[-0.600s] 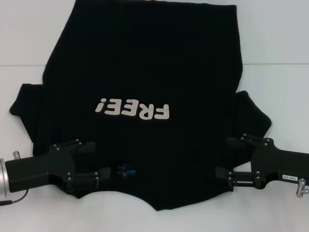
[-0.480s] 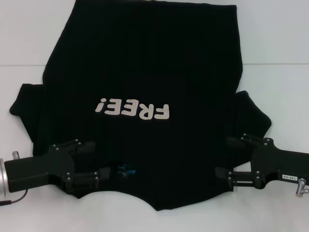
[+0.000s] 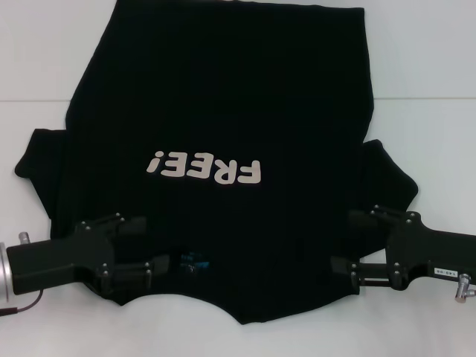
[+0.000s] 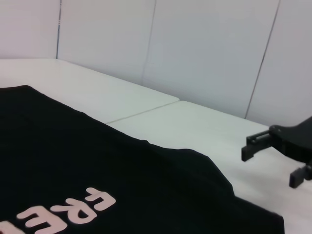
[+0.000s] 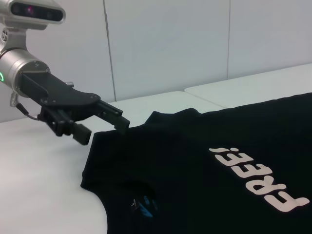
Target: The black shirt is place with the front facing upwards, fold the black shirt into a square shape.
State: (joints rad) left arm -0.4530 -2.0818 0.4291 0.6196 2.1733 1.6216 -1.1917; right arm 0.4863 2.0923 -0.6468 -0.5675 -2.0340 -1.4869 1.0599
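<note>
The black shirt lies flat on the white table, front up, its pale "FREE!" lettering upside down in the head view. The collar with its small blue neck label is at the near edge. My left gripper is open at the near left shoulder of the shirt, and the right wrist view shows this left gripper just over the shoulder edge. Open as well, my right gripper sits at the near right shoulder. The left wrist view shows the right gripper beyond the sleeve.
The white table extends around the shirt on both sides, with a seam line across it. Pale wall panels stand behind the table. Both sleeves spread outward near the arms.
</note>
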